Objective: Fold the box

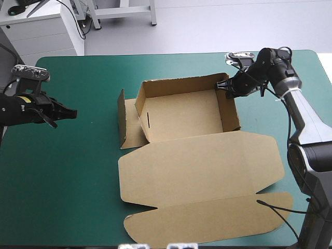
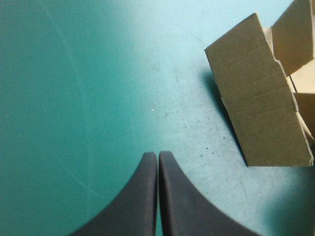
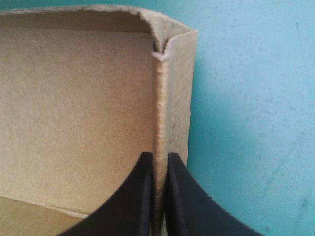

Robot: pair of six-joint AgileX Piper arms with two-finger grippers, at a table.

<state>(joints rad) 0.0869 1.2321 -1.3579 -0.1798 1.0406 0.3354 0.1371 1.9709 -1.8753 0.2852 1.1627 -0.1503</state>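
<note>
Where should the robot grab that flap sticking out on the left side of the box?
Probably the side flap by its free outer edge, coming from the left side of the table. That edge tilts up with nothing around it, and thin board suits a pinch. The left claw faces it, but is shut and would need opening first.

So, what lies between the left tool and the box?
Nothing: only bare teal-green cover separates the shut left tool from the box. The high view shows it, and the left wrist view too.
</note>
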